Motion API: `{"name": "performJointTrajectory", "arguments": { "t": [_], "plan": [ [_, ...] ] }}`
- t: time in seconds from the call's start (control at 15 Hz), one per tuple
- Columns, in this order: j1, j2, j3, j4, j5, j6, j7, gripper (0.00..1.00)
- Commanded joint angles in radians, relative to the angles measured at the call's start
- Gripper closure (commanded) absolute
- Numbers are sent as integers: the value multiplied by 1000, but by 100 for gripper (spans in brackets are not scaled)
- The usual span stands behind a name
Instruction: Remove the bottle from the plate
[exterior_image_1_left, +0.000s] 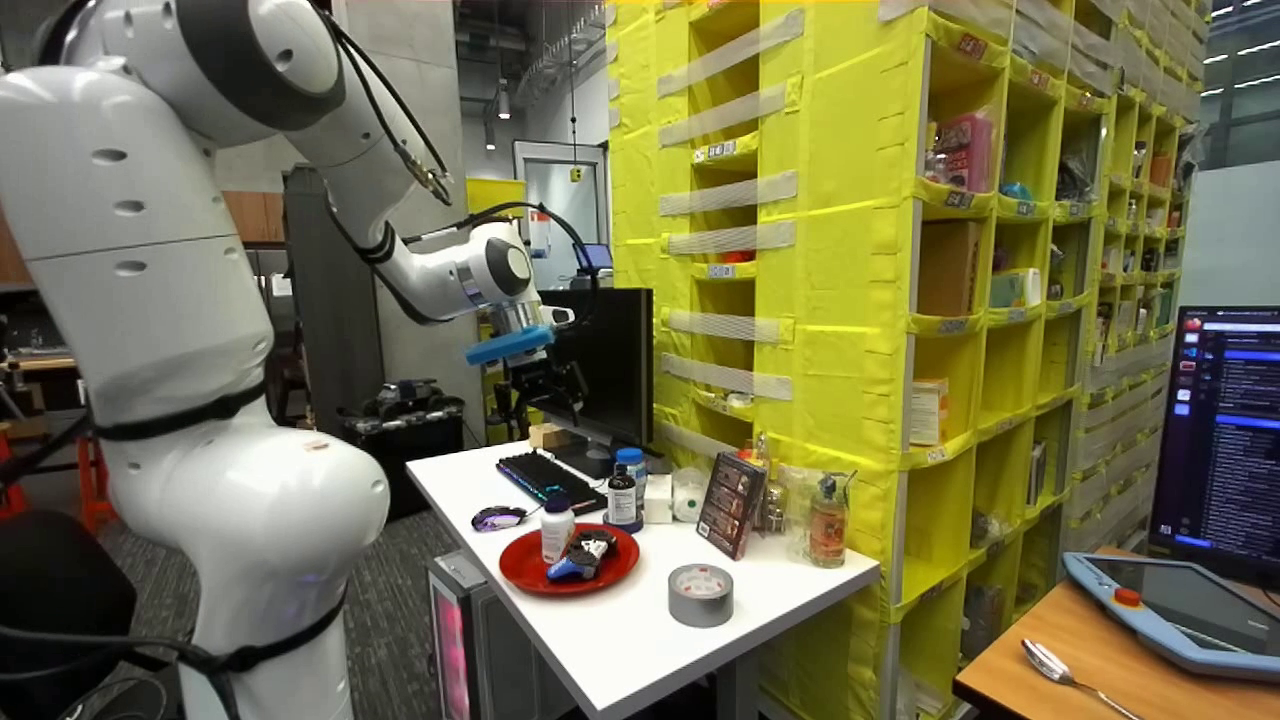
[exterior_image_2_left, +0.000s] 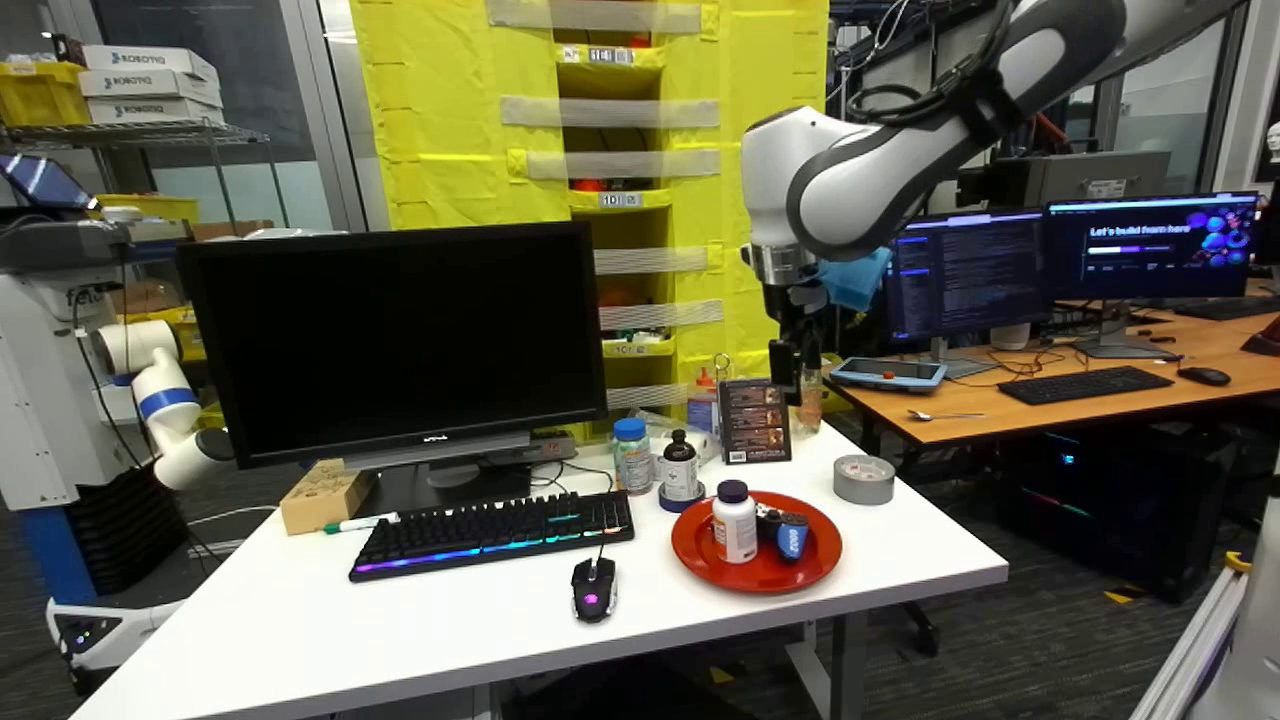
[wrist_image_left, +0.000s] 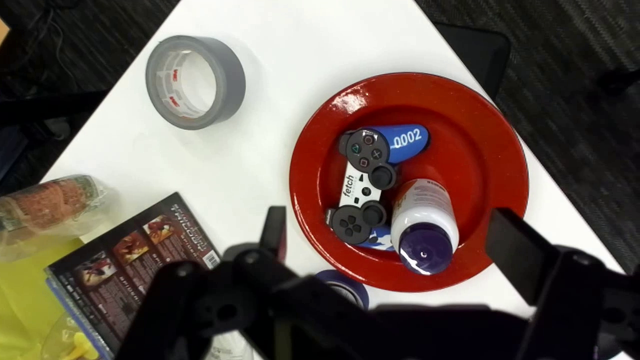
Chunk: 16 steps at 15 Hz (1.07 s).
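Observation:
The bottle is white with a dark purple cap. It stands upright on the red plate in both exterior views (exterior_image_1_left: 557, 530) (exterior_image_2_left: 735, 525) and in the wrist view (wrist_image_left: 425, 215). The plate (exterior_image_1_left: 622, 572) (exterior_image_2_left: 700, 562) (wrist_image_left: 500, 155) lies on the white table and also holds a game controller (exterior_image_1_left: 585, 556) (exterior_image_2_left: 792, 538) (wrist_image_left: 362, 185) beside the bottle. My gripper (exterior_image_1_left: 548, 412) (exterior_image_2_left: 793, 372) (wrist_image_left: 390, 232) is open with nothing between its fingers. It hangs well above the table. In the wrist view the bottle lies between the two fingers, below them.
A grey tape roll (exterior_image_1_left: 700, 595) (wrist_image_left: 227, 82), an upright DVD case (exterior_image_1_left: 730, 505) and a pink-orange bottle (exterior_image_1_left: 828, 525) stand near the plate. A dark bottle (exterior_image_2_left: 680, 468) and a blue-capped jar (exterior_image_2_left: 632, 455) stand behind it. A mouse (exterior_image_2_left: 594, 590), keyboard (exterior_image_2_left: 495, 530) and monitor (exterior_image_2_left: 400, 345) are alongside.

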Motion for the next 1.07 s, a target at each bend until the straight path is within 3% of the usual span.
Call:
{"name": "performJointTrajectory", "arguments": {
  "t": [0.0,0.33,0.53,1.0],
  "plan": [
    [10,93,-12,39,-30,23,-12,0],
    [13,147,-14,59,-111,38,6,0],
    [13,121,-23,47,-108,62,3,0],
    [51,222,4,102,-96,102,79,0]
  ]
}}
